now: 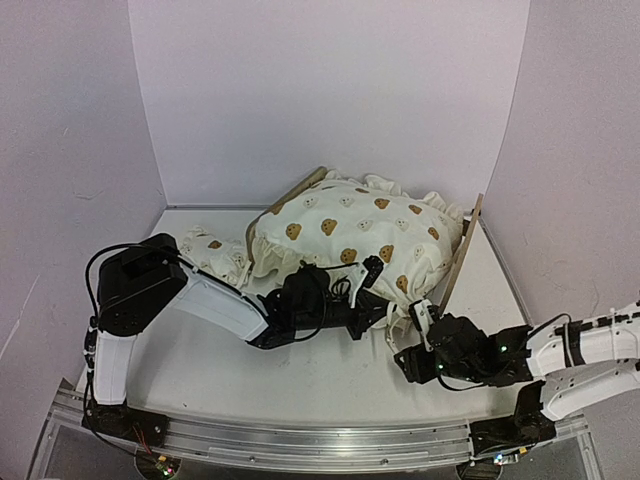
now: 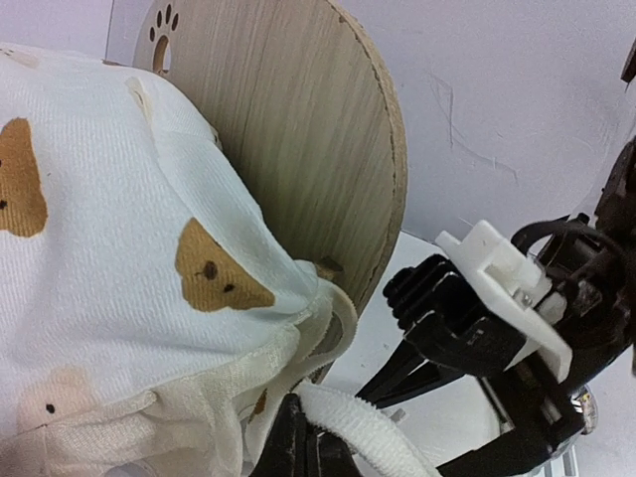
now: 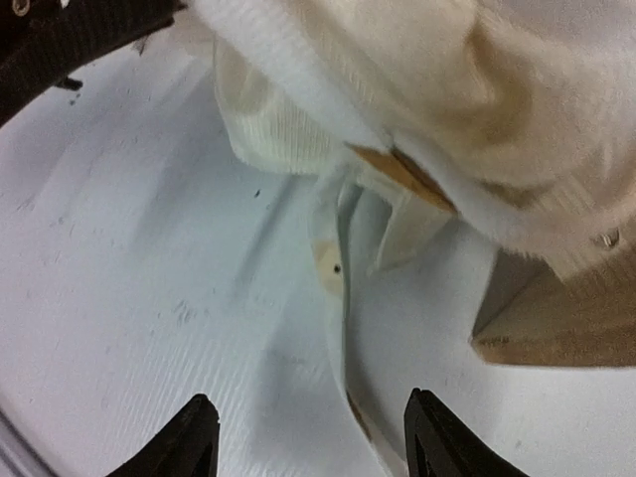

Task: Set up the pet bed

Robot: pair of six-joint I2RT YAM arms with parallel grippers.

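Note:
The pet bed is mostly covered by the large cream bear-print cushion (image 1: 350,235). Only its wooden edges show, at the back left (image 1: 300,190) and at the right (image 1: 462,250). Its striped base is hidden. The rounded headboard with the paw cutout (image 2: 298,129) rises behind the cushion (image 2: 99,248) in the left wrist view. My left gripper (image 1: 382,306) (image 2: 308,447) is at the cushion's front edge, shut on a white cushion tie (image 2: 368,432). My right gripper (image 1: 418,328) (image 3: 313,427) is open close beside it, low over the table, with another tie (image 3: 338,298) lying between its fingertips.
A small cream bear-print pillow (image 1: 215,255) lies left of the bed, behind my left arm. A wooden bed foot (image 3: 556,328) stands just behind my right gripper. White walls close in the table at the back and sides. My right gripper also shows in the left wrist view (image 2: 477,328).

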